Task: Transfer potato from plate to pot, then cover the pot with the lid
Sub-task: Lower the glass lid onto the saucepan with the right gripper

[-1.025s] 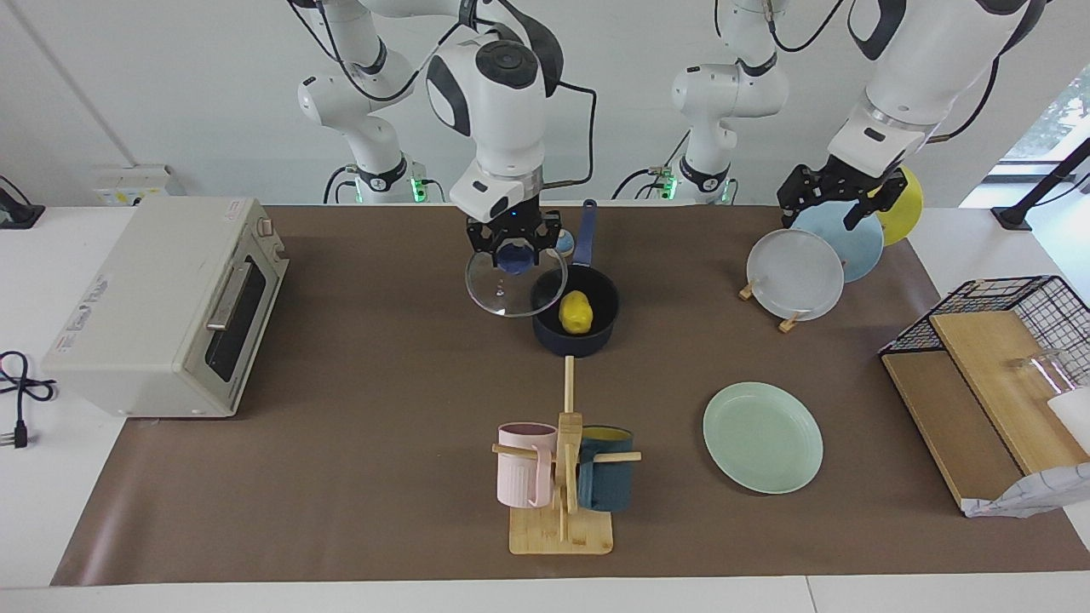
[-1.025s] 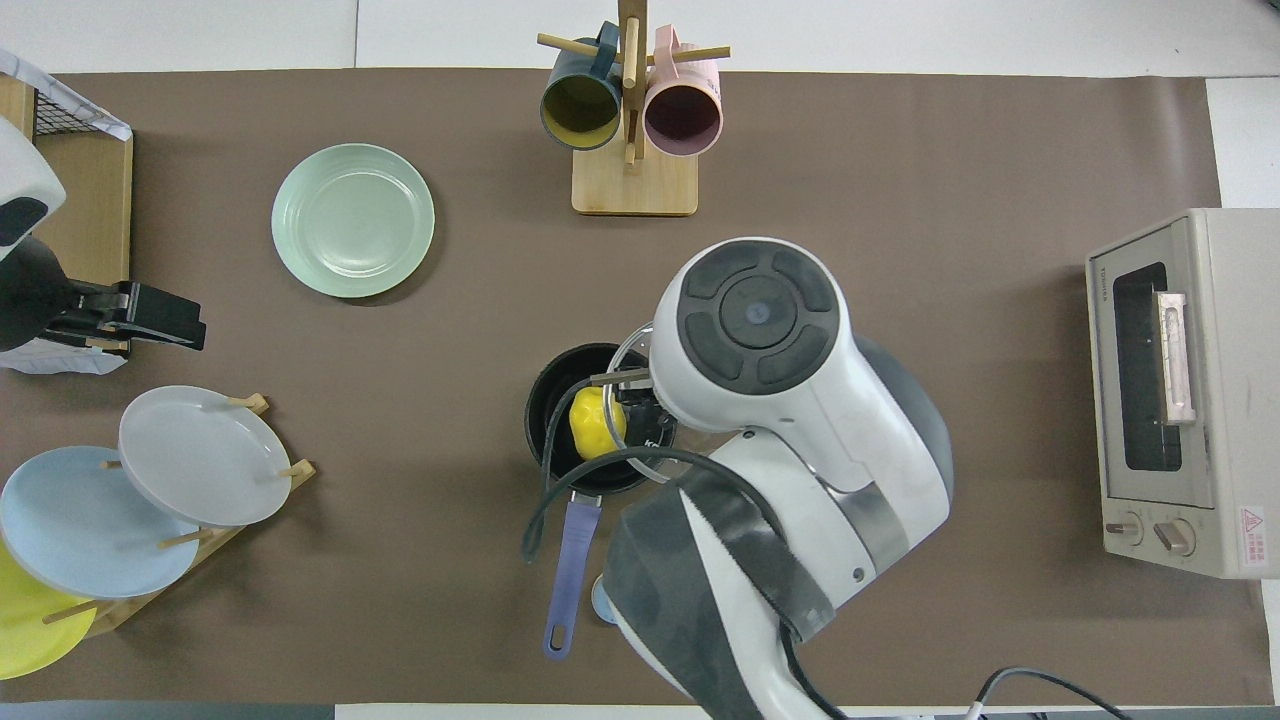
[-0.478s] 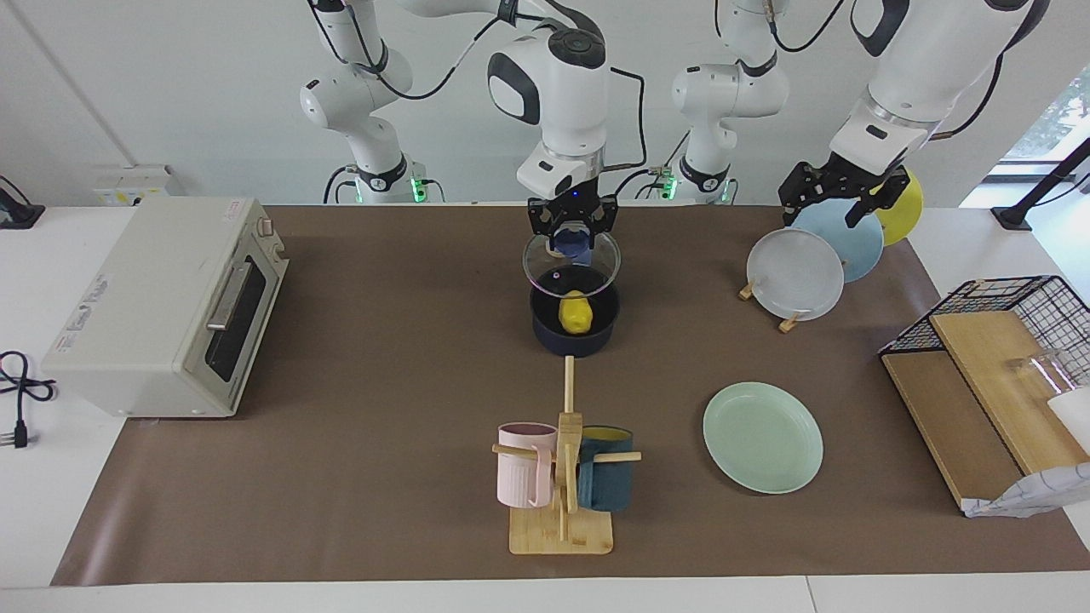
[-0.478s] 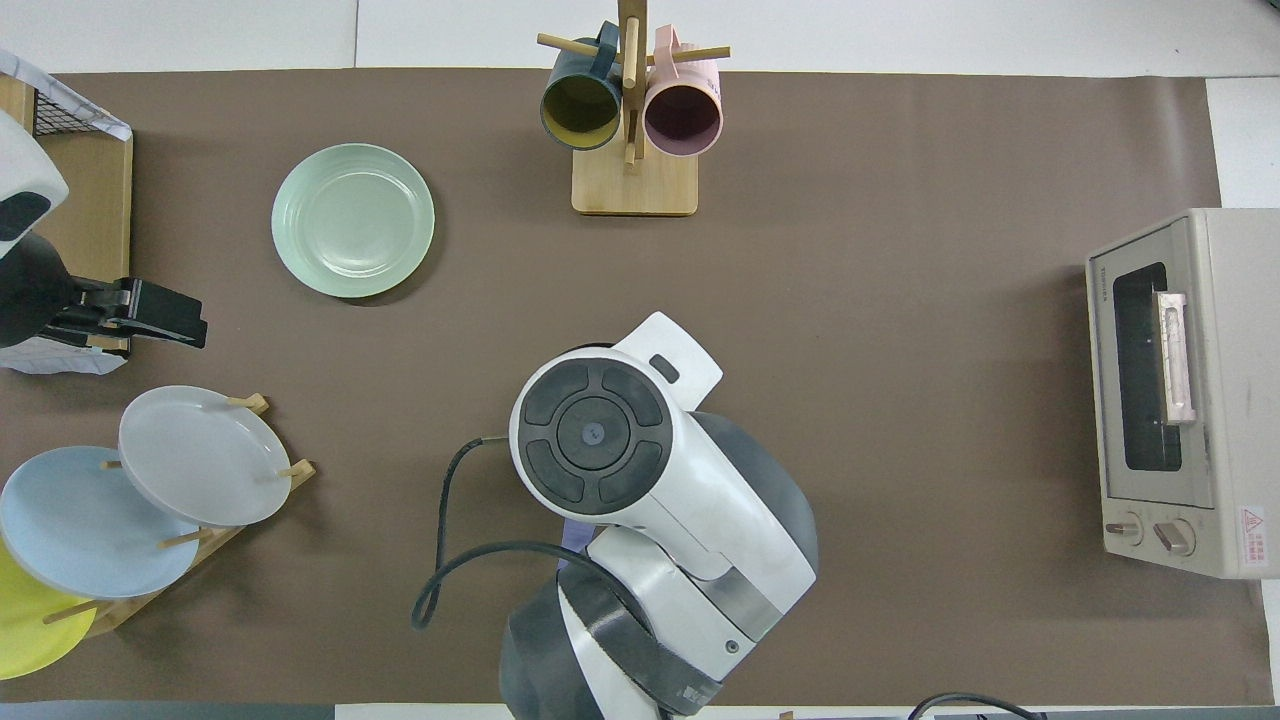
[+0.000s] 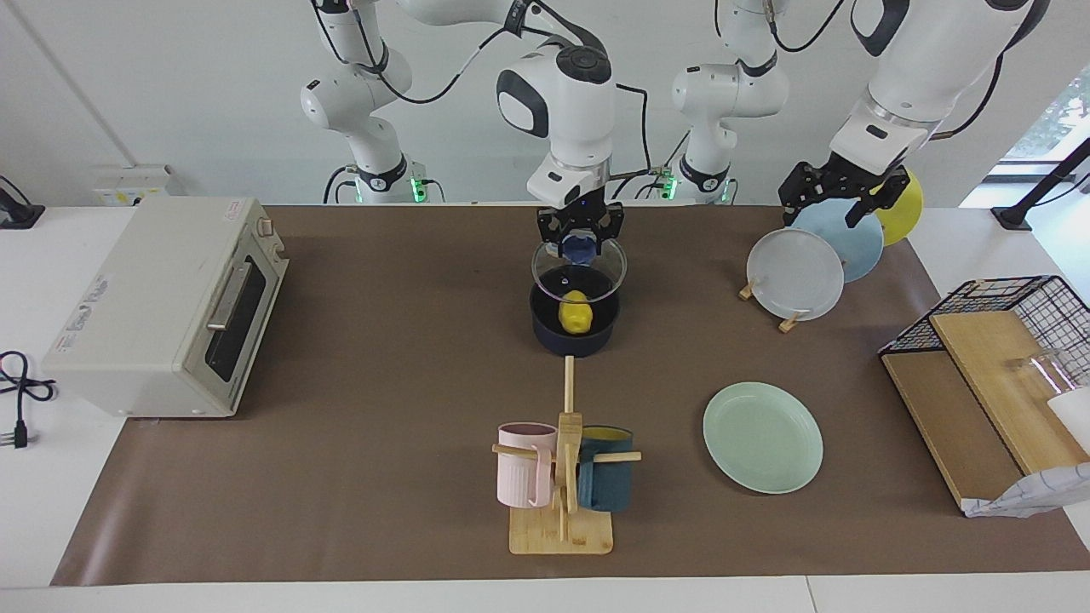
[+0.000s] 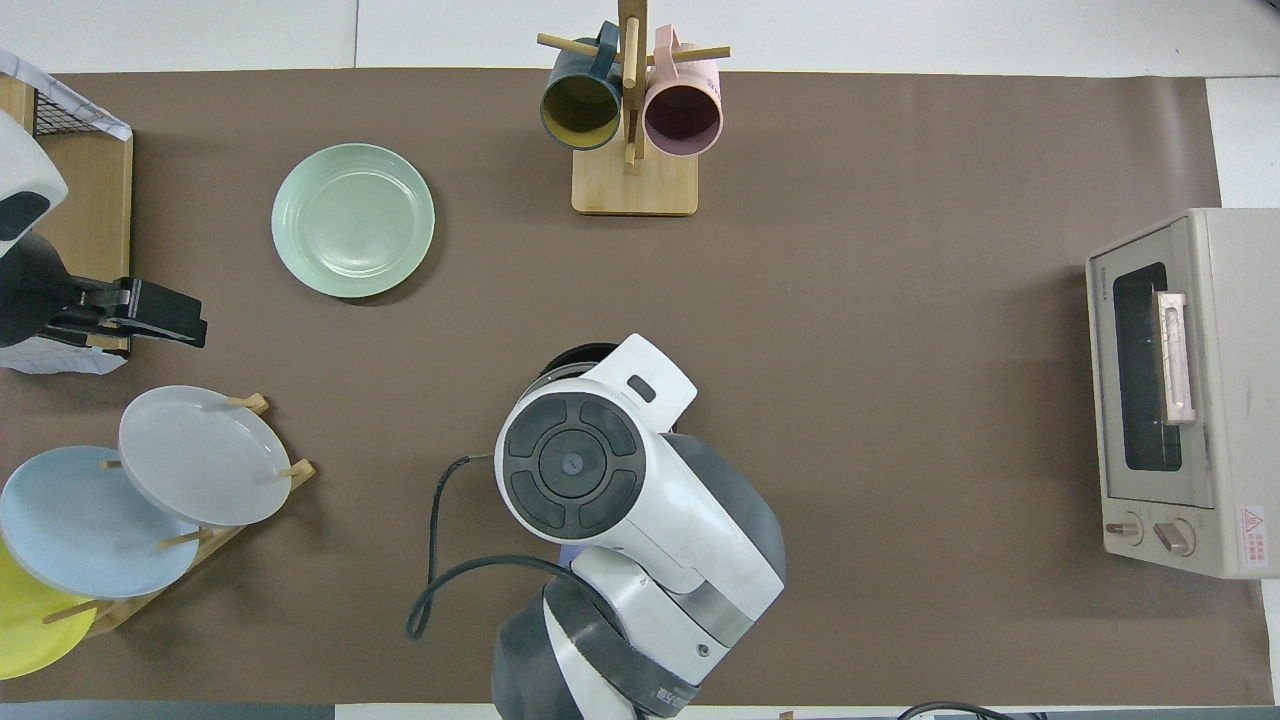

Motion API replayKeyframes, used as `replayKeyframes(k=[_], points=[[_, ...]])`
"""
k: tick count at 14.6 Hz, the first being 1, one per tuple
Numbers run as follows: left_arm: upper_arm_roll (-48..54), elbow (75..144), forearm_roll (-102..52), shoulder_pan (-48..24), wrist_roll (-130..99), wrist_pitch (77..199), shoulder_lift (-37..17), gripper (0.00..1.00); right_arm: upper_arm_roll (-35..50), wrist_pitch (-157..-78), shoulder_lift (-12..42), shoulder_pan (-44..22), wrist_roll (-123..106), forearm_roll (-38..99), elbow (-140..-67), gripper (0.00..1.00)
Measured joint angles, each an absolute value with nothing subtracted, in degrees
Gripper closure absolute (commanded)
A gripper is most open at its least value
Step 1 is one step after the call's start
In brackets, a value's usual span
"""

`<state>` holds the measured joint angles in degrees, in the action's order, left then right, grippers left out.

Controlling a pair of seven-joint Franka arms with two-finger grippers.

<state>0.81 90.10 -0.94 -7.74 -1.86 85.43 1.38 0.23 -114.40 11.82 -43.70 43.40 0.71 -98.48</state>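
The yellow potato lies inside the dark blue pot in the middle of the mat. My right gripper is shut on the blue knob of the clear glass lid, which hangs tilted just over the pot's rim nearest the robots. In the overhead view the right arm covers the lid and potato; only a sliver of the pot shows. The mint-green plate lies bare toward the left arm's end. My left gripper waits open high beside the plate rack.
A rack with grey, blue and yellow plates stands near the left arm. A mug tree with a pink and a teal mug stands farther from the robots than the pot. A toaster oven sits at the right arm's end, a wire basket at the left arm's.
My right gripper has carried the lid sideways from beside the pot to over it and lowered it slightly toward the rim. The left arm has not moved.
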Motion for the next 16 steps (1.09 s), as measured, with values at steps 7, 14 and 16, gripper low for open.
replayKeyframes(k=[7, 14, 16], points=[[0.79, 90.1, -0.94, -7.73, -1.86, 85.43, 1.38, 0.0, 0.0, -118.4, 13.92, -42.21, 42.65, -0.03, -101.11, 1.0], [0.78, 90.1, -1.16, -7.72, -1.86, 85.43, 1.38, 0.0, 0.0, -119.74, 15.2, -42.28, 42.23, -1.11, -101.14, 1.0], [0.74, 90.1, -1.16, -7.71, -1.86, 85.43, 1.38, 0.0, 0.03, -120.27, 15.63, -42.39, 42.23, -1.37, -101.12, 1.0]])
